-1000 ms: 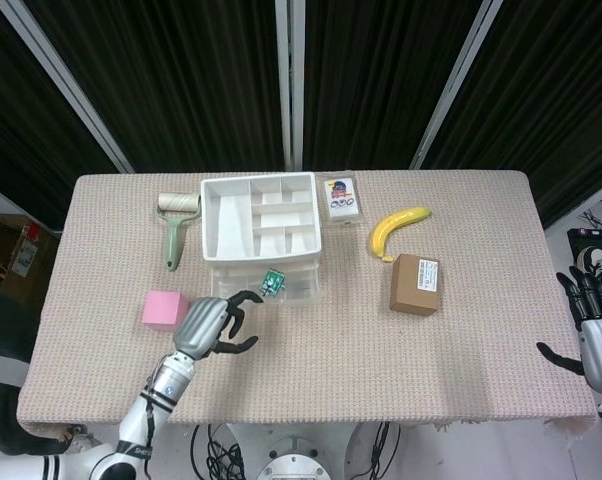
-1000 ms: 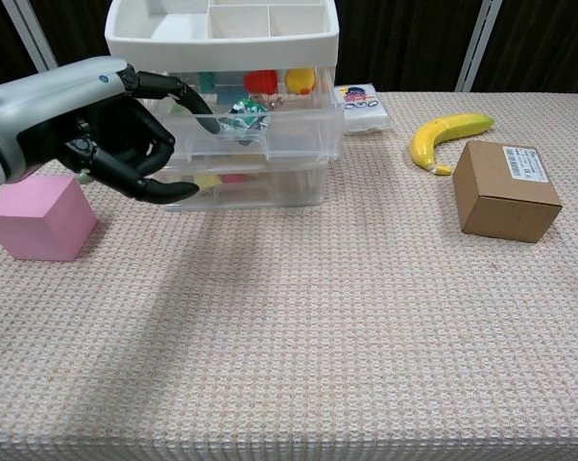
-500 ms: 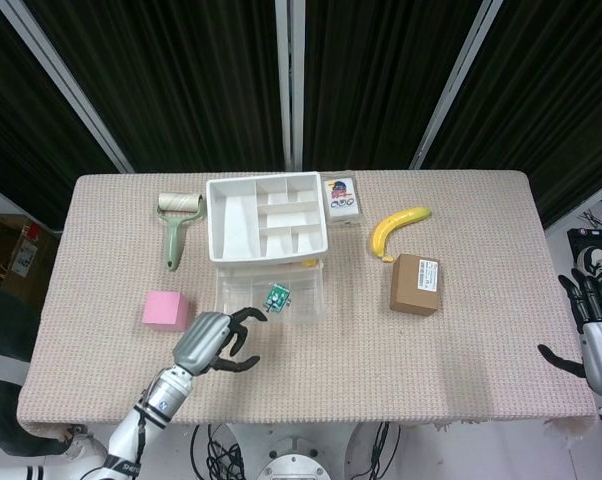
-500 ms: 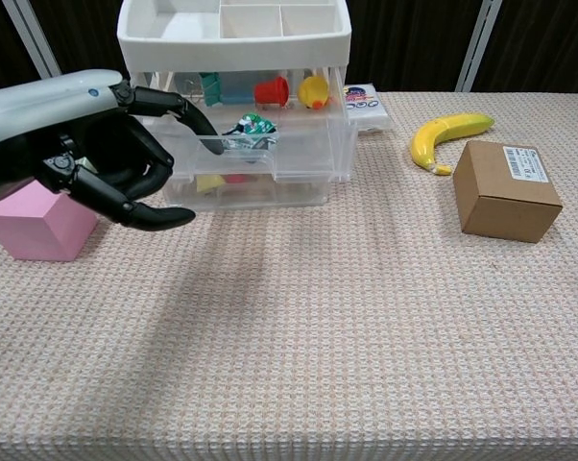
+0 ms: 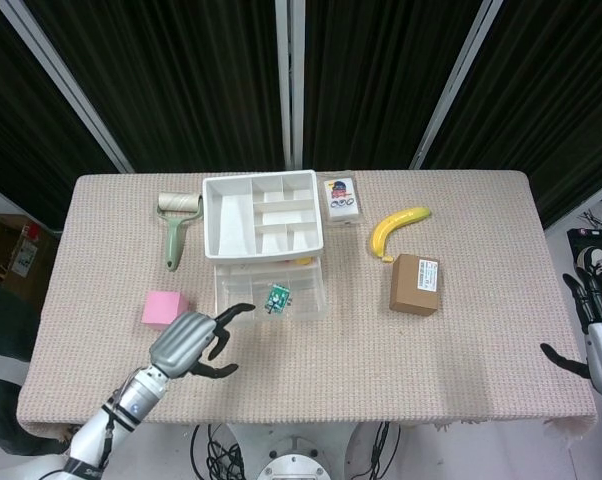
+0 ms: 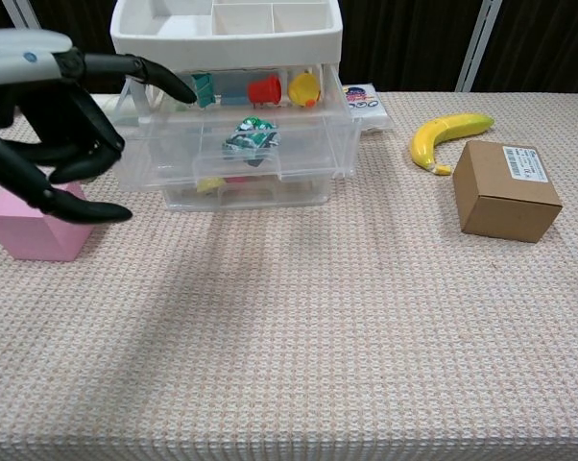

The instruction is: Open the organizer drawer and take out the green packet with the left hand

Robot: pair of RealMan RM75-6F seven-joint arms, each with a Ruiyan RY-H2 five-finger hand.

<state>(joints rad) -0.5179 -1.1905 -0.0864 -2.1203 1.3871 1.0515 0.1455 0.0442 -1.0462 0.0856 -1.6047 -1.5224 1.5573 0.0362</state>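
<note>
Left hand (image 5: 186,343) spread, empty, near table's front edge; organizer drawer (image 5: 271,295) open, green packet (image 5: 277,298) exposed. Next: reach in, pinch packet.

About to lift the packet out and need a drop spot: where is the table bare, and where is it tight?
Bare cloth runs along the near edge in front of the open drawer and the cardboard box. Tight at the back: lint roller, organizer, banana. The left hand and pink cube crowd the drawer's left.

On the table (image 5: 481,340), the organizer (image 5: 262,225) sits at 12 o'clock; packet (image 5: 277,298) in its pulled-out drawer (image 5: 271,296); box (image 5: 415,284) at 3, cube (image 5: 166,309) at 9.
</note>
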